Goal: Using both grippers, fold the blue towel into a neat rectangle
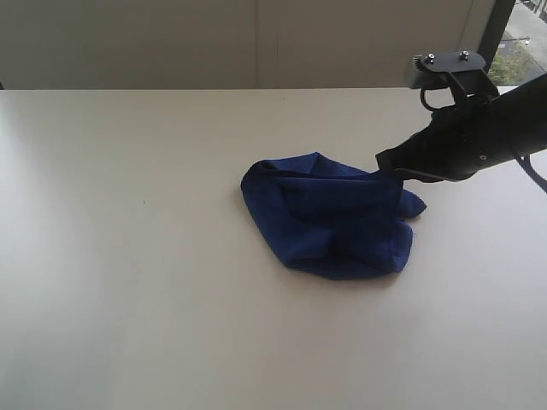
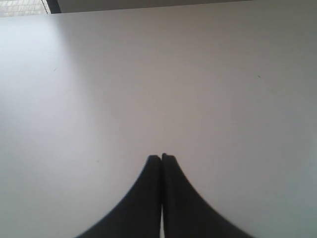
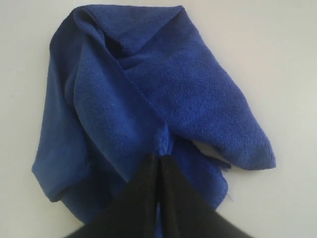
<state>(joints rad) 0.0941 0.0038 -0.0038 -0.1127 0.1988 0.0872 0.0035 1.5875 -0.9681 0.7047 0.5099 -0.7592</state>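
Your right end effector point(image 3: 159, 157) is clenched on a fold of the blue towel point(image 1: 329, 218), which lies crumpled mid-worktop point(image 1: 128, 256). Left end effector point(image 2: 161, 157) is clenched, empty, over bare worktop. Step looks like unbunching. Next, you need the left on a second corner.

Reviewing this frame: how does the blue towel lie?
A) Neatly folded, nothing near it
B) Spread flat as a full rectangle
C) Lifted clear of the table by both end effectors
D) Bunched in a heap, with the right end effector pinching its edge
D: the blue towel sits crumpled on the table, and the right end effector is closed on a fold of it. The left end effector is shut and holds nothing.
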